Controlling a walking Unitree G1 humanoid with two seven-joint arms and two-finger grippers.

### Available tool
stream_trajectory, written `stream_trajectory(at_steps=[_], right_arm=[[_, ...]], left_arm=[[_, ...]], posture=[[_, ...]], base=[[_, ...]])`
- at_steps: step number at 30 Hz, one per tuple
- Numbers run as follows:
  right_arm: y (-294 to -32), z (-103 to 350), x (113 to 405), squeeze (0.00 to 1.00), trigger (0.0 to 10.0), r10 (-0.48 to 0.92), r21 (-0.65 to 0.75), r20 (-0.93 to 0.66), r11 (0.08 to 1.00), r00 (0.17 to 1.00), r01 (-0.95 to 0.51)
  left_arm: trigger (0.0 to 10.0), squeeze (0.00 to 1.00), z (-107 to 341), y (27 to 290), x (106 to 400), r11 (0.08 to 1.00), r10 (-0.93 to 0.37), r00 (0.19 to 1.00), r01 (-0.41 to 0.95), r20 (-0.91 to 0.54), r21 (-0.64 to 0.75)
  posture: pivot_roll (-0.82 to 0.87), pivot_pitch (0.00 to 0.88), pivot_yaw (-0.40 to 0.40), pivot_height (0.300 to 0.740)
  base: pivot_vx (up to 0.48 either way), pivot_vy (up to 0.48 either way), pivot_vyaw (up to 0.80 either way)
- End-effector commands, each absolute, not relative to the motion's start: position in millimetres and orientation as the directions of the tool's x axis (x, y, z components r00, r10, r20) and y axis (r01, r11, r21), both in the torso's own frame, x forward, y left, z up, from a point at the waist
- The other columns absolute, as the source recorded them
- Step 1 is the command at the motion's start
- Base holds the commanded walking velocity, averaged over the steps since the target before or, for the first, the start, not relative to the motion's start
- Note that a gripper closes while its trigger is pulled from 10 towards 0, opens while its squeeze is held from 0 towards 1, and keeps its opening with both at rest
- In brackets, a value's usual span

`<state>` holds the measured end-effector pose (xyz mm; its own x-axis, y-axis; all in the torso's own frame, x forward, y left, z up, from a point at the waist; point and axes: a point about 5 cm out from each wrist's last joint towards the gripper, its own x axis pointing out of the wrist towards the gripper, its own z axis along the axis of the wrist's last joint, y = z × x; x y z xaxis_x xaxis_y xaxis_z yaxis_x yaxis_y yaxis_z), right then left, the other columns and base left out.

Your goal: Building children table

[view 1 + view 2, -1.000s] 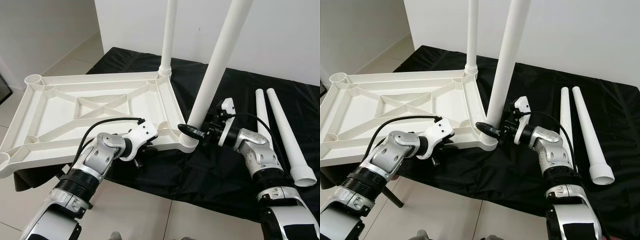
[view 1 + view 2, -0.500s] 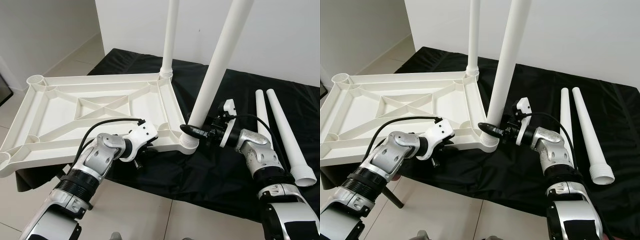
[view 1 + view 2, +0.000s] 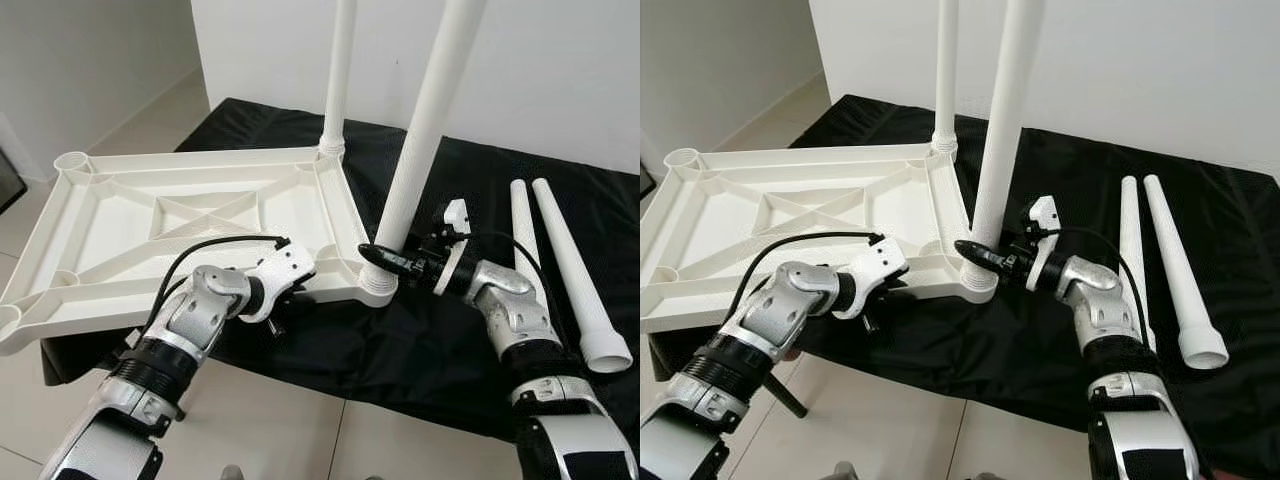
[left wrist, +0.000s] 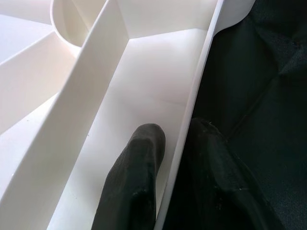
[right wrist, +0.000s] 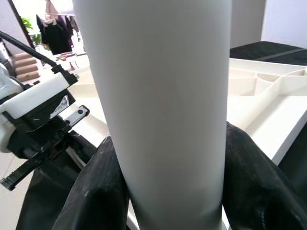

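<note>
The white table top (image 3: pixel 130 225) lies upside down on a black cloth, ribs facing up. One white leg (image 3: pixel 338 70) stands in its far right corner socket. A second leg (image 3: pixel 425 130) stands in the near right corner socket (image 3: pixel 378 287), leaning slightly right. My right gripper (image 3: pixel 385 260) is shut on this leg just above the socket, with a black finger (image 5: pixel 91 191) on each side of the leg (image 5: pixel 158 96). My left gripper (image 3: pixel 283 303) is shut on the table top's near rim (image 4: pixel 192 105), one finger (image 4: pixel 134 182) inside the rim and one outside.
Two loose white legs (image 3: pixel 524 235) (image 3: pixel 578 275) lie side by side on the black cloth (image 3: pixel 450 340) at the right. The table top overhangs the cloth's left edge above a tiled floor (image 3: pixel 270 420). A white wall (image 3: pixel 560 70) rises behind.
The leg in my right gripper has tipped a little more upright, and the gripper has turned slightly with it. My left gripper has kept its hold on the rim.
</note>
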<state>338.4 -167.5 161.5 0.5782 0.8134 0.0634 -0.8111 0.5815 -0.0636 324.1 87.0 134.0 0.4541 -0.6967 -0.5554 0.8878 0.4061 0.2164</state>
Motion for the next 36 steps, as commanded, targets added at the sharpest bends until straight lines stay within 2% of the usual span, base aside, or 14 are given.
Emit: stream_trajectory(at_steps=[1,19,25,36], right_arm=[[-165.2,169.5,339.8,0.0,0.0,0.802,-0.061,0.109,0.596,0.588,-0.801],[-140.1,170.0,312.3,0.0,0.0,0.701,-0.005,0.196,0.7,0.686,-0.714],[-126.6,175.0,302.7,0.0,0.0,0.625,0.032,0.215,0.763,0.751,-0.645],[-114.6,180.9,294.2,0.0,0.0,0.568,0.067,0.229,0.801,0.791,-0.595]], left_arm=[[10.0,0.0,133.3,87.4,324.9,0.418,-0.684,0.476,0.877,-0.553,0.238],[10.0,0.0,131.2,86.7,322.8,0.414,-0.686,0.468,0.881,-0.557,0.23],[10.0,0.0,128.8,86.1,323.3,0.417,-0.678,0.469,0.879,-0.566,0.23],[10.0,0.0,127.8,87.2,323.4,0.422,-0.67,0.471,0.878,-0.573,0.228]], posture=[[-0.05,0.0,-0.02,0.74],[-0.05,0.0,-0.023,0.74],[-0.06,0.0,-0.02,0.74],[-0.06,0.005,-0.02,0.74]], base=[[0.0,0.0,0.0],[0.0,0.0,0.0],[0.0,0.0,0.0],[0.0,0.0,0.0]])
